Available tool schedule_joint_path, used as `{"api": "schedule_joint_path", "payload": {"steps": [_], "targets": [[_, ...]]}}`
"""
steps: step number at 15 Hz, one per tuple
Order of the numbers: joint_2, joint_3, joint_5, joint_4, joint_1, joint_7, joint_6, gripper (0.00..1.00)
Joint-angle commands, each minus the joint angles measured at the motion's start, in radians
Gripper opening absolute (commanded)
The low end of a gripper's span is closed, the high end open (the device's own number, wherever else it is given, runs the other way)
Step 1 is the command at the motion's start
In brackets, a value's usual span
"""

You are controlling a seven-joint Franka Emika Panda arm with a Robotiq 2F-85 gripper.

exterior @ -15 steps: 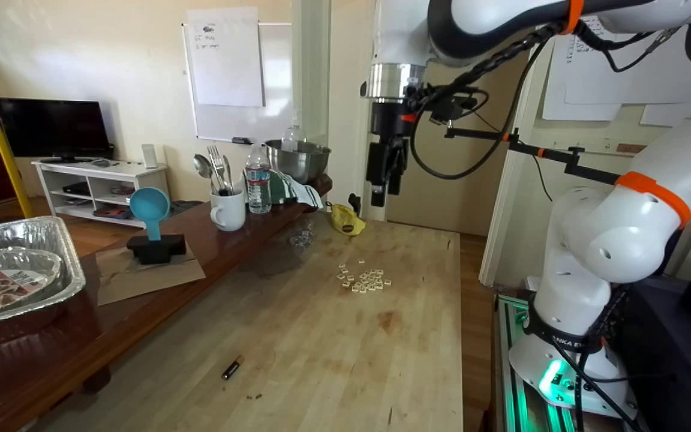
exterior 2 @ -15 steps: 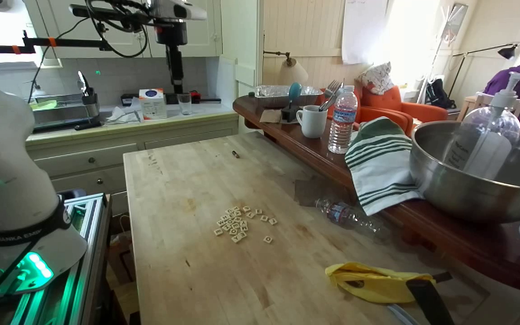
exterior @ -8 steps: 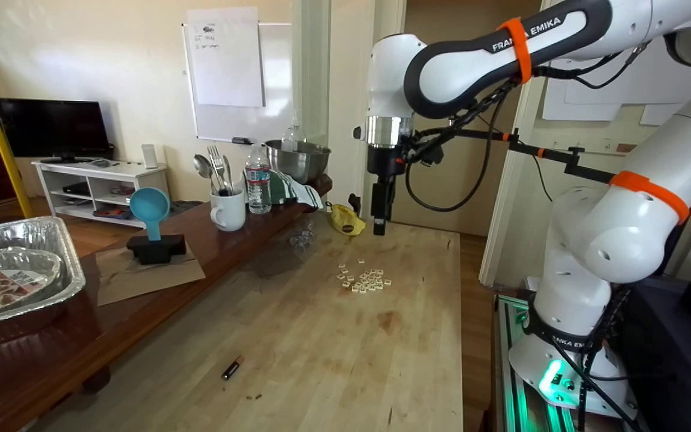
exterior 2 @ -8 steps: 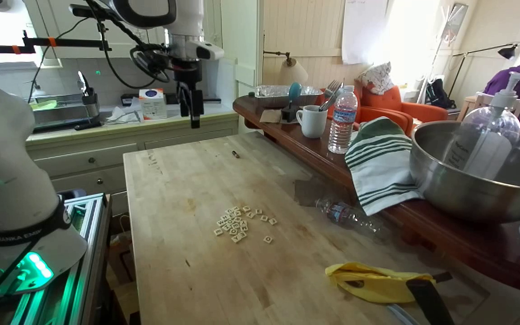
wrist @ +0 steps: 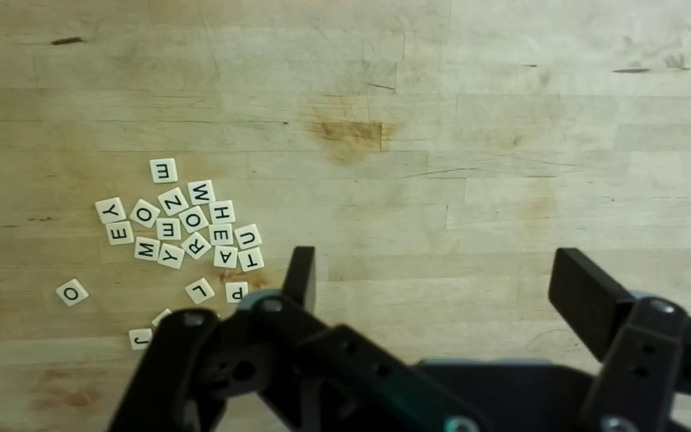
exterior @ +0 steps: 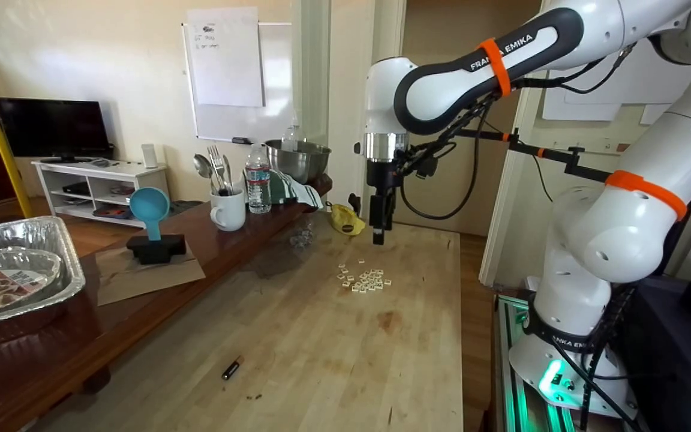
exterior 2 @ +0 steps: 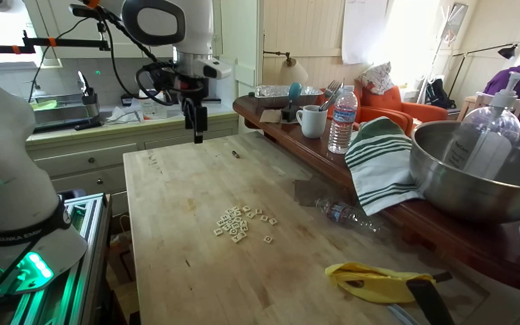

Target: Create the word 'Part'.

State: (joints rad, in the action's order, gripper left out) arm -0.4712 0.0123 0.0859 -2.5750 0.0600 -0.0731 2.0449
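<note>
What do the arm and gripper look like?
Arm: glossy white rounded links; black trim lettered FRANKA EMIKA, partly hidden by one of two orange bands; silver collar above the gripper; looping black cables; green light on the base. The gripper: black, jointed, screws showing, two blocky fingers.

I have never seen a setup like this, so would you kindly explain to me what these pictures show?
The machine is a white robot arm ending in a black gripper, a pair of mechanical fingers. The wide room views come from two cameras outside the robot, placed differently; the close downward view comes from a camera on its wrist. On the wooden table lie small letter tiles, what looks like a battery, a yellow pouch and a clear plastic bottle on its side. The letters for "Part" are among the tiles, but not yet lined up. The gripper stands open above the table, holding nothing.
</note>
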Motion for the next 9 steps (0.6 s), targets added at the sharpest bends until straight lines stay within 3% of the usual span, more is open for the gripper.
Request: {"api": "schedule_joint_path", "payload": {"steps": [1, 3, 4, 5, 7, 9], "targets": [[0.043, 0.028, -0.088, 0.001, -0.024, 0.031, 0.007, 1.00], [0.107, 0.034, -0.163, 0.006, -0.042, 0.041, 0.045, 1.00], [0.137, 0.033, -0.195, 0.007, -0.048, 0.040, 0.070, 0.94], [0.164, 0.034, -0.228, 0.000, -0.058, 0.059, 0.127, 0.73], [0.234, 0.014, -0.234, 0.008, -0.064, 0.049, 0.202, 0.69], [0.310, 0.001, -0.232, 0.018, -0.074, 0.045, 0.281, 0.54]]}}
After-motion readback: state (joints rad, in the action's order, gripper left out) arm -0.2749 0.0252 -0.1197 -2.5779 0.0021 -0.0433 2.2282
